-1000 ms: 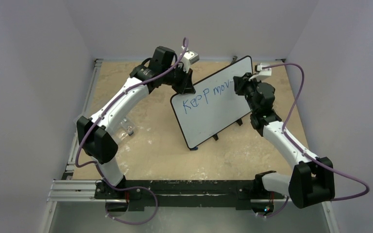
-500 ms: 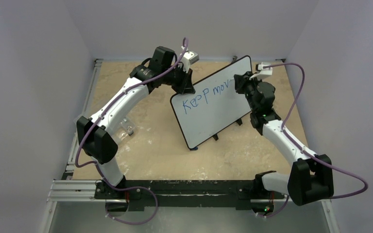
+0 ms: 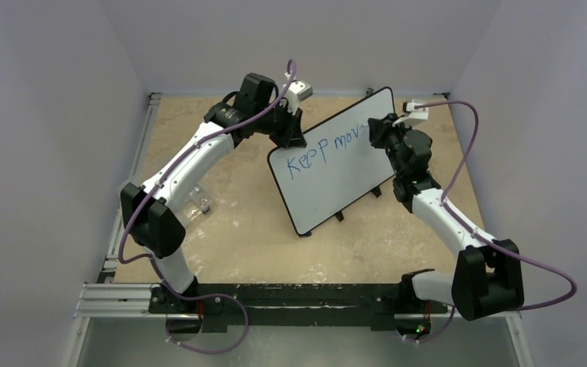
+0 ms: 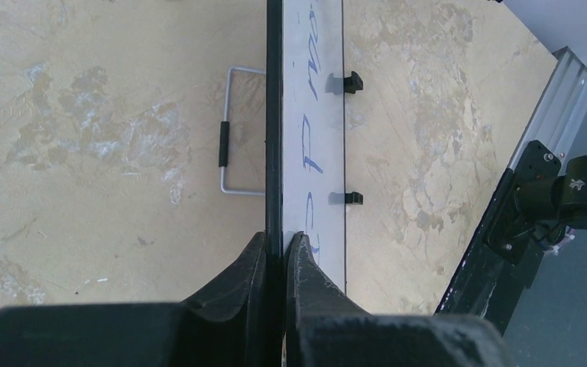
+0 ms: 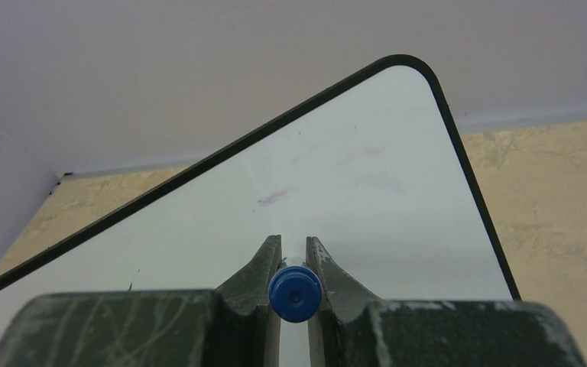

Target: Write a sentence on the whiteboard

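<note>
Blue marker letters of the sentence (image 3: 327, 151) read "Keep mov" up to the right gripper (image 5: 293, 251). The whiteboard (image 3: 329, 191) stands propped, set diagonally, at mid-table (image 3: 237, 222). The left gripper (image 4: 283, 241) is clamped on the board's black rim at its upper-left edge. The right gripper is closed on a blue marker (image 5: 295, 293) and faces the board's upper-right corner area, beside the last letters.

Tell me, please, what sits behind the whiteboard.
Behind the whiteboard, the left wrist view shows a wire stand with a black sleeve. The board covers it from above; its back face is unseen.
</note>
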